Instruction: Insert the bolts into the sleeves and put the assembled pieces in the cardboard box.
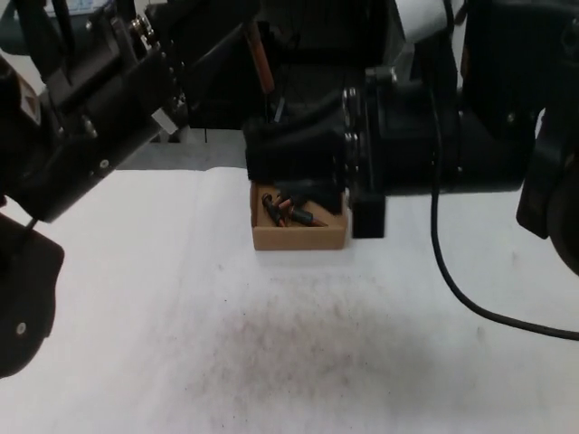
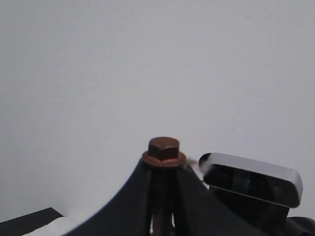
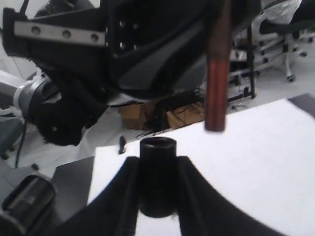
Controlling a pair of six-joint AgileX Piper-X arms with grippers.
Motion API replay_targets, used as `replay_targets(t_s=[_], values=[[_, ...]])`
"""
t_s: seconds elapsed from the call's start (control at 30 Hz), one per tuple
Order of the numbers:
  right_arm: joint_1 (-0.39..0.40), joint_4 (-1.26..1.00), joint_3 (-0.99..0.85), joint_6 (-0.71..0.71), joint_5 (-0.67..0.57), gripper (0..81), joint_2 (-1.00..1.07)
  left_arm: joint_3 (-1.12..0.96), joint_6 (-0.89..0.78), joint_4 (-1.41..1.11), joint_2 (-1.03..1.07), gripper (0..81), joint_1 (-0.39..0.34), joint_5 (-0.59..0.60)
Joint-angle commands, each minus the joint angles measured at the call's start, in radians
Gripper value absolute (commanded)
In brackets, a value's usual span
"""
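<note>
A copper-coloured hex-head bolt (image 2: pixel 164 150) is clamped in the left pincer (image 2: pixel 162 169), just above the black cylindrical sleeve (image 3: pixel 157 191) clamped in the right pincer (image 3: pixel 157 162); the tan cardboard box (image 1: pixel 298 239) is set on the white table (image 1: pixel 271 344).

Right gripper (image 3: pixel 157 164) has a black sleeve (image 3: pixel 157 189) pinched upright, open end up. Coppery bolt (image 3: pixel 215 78) hangs shank-down near its mouth, off-centre, not in it, over the white bench (image 3: pixel 266 167).

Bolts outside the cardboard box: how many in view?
1. The bolt is clamped in the left gripper, its tip near but not in the sleeve held by the right gripper. In the cardboard box the pieces can't be counted; more may be hidden.
</note>
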Motion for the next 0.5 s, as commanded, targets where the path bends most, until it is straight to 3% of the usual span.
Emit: replay_targets(t_s=[0.0,0.23,0.47], values=[[0.002,-0.037,-0.003,-0.027,0.050,0.9,-0.011,-0.013,-0.012,-0.047,-0.002,0.3,0.002,0.018],[0.002,-0.011,-0.003,-0.089,0.197,0.9,-0.011,-0.013,-0.023,-0.182,-0.002,0.3,0.002,0.016],[0.002,-0.016,-0.003,-0.089,0.200,0.9,-0.011,-0.013,0.041,-0.171,-0.002,0.3,0.002,0.036]])
